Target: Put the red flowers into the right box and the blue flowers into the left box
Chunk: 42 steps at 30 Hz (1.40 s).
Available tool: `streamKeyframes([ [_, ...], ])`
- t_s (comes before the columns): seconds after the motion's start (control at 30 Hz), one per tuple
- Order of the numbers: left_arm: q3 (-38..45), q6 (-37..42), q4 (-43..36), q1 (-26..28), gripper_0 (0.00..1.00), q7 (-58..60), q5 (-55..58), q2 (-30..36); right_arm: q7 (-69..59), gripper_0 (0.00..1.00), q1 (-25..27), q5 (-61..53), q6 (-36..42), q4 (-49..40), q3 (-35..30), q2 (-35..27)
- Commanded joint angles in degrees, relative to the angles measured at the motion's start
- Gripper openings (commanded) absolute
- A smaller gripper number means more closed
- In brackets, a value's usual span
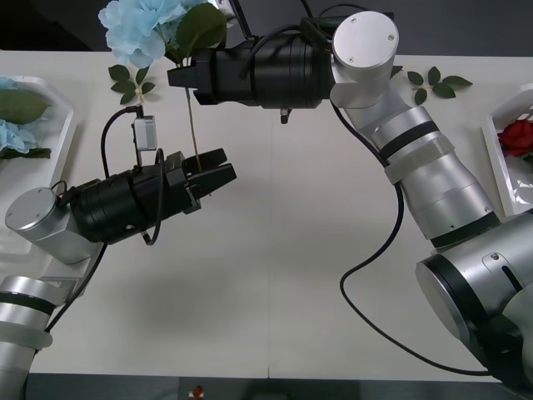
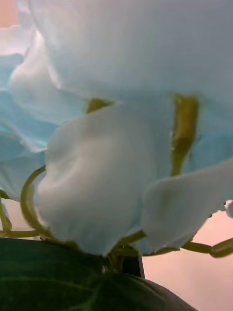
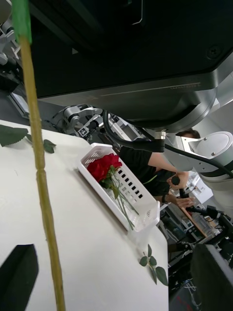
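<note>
My right end effector point(image 1: 179, 77) grips blue flower point(image 1: 143, 27) at 11 o'clock; left end effector point(image 1: 215, 169) open around its stem point(image 1: 195, 125). I'd close low, firmly, before releasing.

front: high, looking down on table point(image 1: 275, 250) | right wrist: pressed against blue flower point(image 2: 121, 97) | left wrist: low, sideways; shares stem point(image 3: 41, 180) with front

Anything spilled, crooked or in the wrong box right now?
Nothing stands out. The right gripper holds a blue flower by its stem, which hangs inside the open left gripper. A red flower lies in the right box, blue blooms in the left box. Leaf sprigs lie loose on the table.
</note>
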Motion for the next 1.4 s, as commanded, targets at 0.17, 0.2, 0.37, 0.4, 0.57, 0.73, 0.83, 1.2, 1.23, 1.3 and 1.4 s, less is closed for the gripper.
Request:
streamKeyframes([
  [0.17,1.18,-1.85,-2.12,-1.24,0.00,-2.31,0.29,0.29,1.24,0.00,-1.75,-0.70,-0.31,-1.13,-0.62,0.24],
  [0.2,1.18,-2.20,-2.12,-1.15,0.00,-2.31,0.29,0.29,1.24,0.00,-1.75,-0.70,-0.31,-1.04,-0.62,0.24],
  [0.37,1.27,-3.69,-2.12,-1.15,0.00,-2.31,0.38,0.56,1.32,0.00,-1.75,-0.96,-0.40,-1.04,-0.62,0.07],
  [0.4,1.27,-3.87,-2.12,-1.15,0.00,-2.31,0.38,0.64,1.41,0.00,-1.75,-0.96,-0.40,-1.13,-0.62,0.07],
  [0.57,1.27,-5.01,-2.12,-1.24,0.00,-2.31,0.46,2.05,1.41,0.00,-1.75,-1.31,-0.40,-1.13,-0.71,-0.20],
  [0.73,1.18,-5.19,-2.21,-1.42,0.00,-2.31,1.34,5.57,1.32,0.26,-1.75,-1.75,-0.40,-1.04,-0.62,-0.73],
  [0.83,1.36,-5.54,-2.30,-1.95,0.00,-2.31,2.84,8.20,1.41,0.48,-1.75,-1.75,-0.40,-1.13,-0.71,-1.34],
  [1.2,6.19,-6.15,-2.74,-2.30,0.00,12.77,6.97,23.41,4.22,0.58,-2.10,-7.20,-0.66,-1.66,2.19,-6.70],
  [1.23,7.07,-6.24,-2.74,-1.68,0.00,15.32,6.97,26.22,4.66,0.59,-2.28,-8.61,-0.66,-2.01,3.51,-8.37],
  [1.3,8.74,-6.42,-2.74,-0.36,0.00,18.48,6.97,29.56,5.37,0.60,-2.28,-10.28,-0.66,-2.80,5.27,-10.66],
  [1.4,12.52,-6.50,-2.56,2.98,0.00,21.91,5.21,34.04,6.42,0.62,-2.28,-12.65,-0.66,-5.17,8.87,-15.05],
])
